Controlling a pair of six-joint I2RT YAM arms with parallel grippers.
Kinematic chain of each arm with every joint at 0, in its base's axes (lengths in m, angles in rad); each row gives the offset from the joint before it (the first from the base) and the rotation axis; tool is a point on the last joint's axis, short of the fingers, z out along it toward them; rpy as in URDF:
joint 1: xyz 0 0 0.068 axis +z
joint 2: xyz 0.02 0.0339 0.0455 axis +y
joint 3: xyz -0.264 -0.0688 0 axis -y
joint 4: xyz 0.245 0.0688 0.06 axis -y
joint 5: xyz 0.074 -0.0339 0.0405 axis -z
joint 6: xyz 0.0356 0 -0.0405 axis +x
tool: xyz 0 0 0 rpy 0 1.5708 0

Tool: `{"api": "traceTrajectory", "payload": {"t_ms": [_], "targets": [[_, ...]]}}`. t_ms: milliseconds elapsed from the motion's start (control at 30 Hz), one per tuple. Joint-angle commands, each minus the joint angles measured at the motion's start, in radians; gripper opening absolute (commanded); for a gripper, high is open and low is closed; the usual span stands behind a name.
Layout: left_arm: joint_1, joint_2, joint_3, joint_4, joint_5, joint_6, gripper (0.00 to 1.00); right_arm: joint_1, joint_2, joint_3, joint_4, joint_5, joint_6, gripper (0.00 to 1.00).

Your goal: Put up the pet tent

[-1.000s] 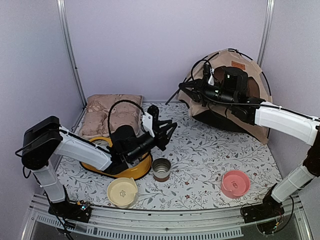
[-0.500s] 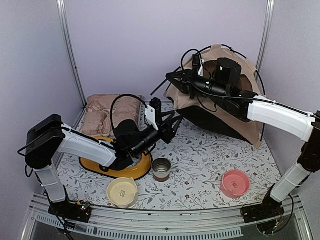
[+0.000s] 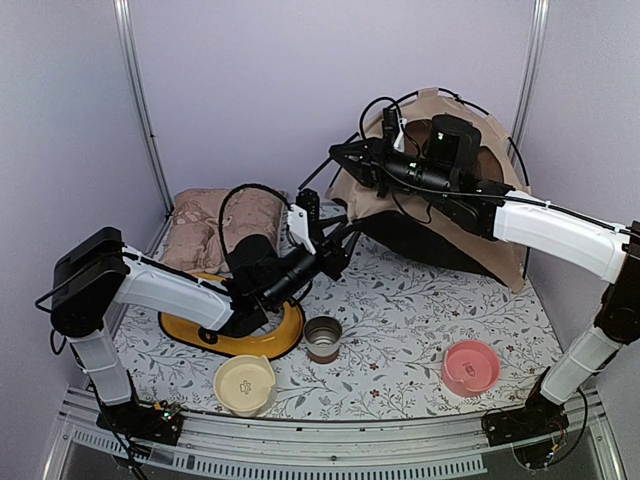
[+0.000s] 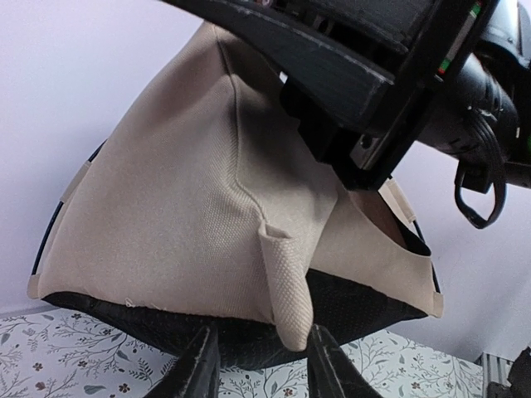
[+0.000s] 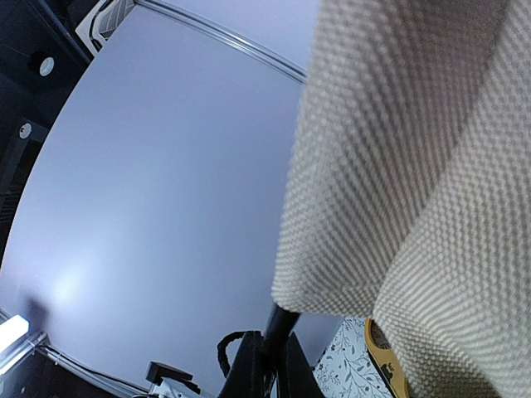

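The pet tent (image 3: 440,190) is tan fabric with a black floor and thin black poles, tilted up at the back right. My right gripper (image 3: 342,157) is shut on a black pole end (image 5: 280,325) that sticks out of the tent's fabric (image 5: 415,166) at its upper left corner. My left gripper (image 3: 338,240) is open just below the tent's lower left edge. In the left wrist view a tan fabric sleeve (image 4: 290,290) hangs down between the open fingers (image 4: 197,365), ungripped. The right gripper's black body (image 4: 357,75) fills the top of that view.
A pinkish patterned cushion (image 3: 215,225) lies at the back left. A yellow ring-shaped dish (image 3: 240,338) sits under the left arm. A metal cup (image 3: 322,338), a cream bowl (image 3: 245,385) and a pink bowl (image 3: 470,367) stand along the front. Walls close the back and sides.
My right gripper has pulled the pole and tent corner up and to the left. My left gripper has risen a little, just below the tent's lower edge.
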Motion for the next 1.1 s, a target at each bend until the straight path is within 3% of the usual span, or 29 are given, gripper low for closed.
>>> {"api": "traceTrajectory", "payload": {"t_ms": [0,533,800,900,1033,1067], "targets": [[0.008,-0.019,0.012,0.023,0.005,-0.003,0.36,0.008,0.001,0.022,0.041,0.019,-0.013,0.0],[0.013,-0.045,0.022,0.028,0.0,0.006,0.35,0.011,0.002,-0.006,0.041,0.036,-0.017,0.0],[0.016,-0.05,0.03,0.019,0.0,0.015,0.3,0.01,0.005,-0.009,0.041,0.04,-0.02,0.0],[0.016,-0.05,0.034,0.002,0.005,0.019,0.21,0.009,0.005,-0.012,0.042,0.041,-0.02,0.0],[0.016,-0.049,0.012,-0.006,0.002,0.026,0.01,0.004,-0.008,-0.016,0.035,0.051,-0.036,0.0],[0.017,-0.052,0.0,-0.006,-0.001,0.026,0.0,-0.003,-0.014,-0.023,0.03,0.055,-0.042,0.0]]}}
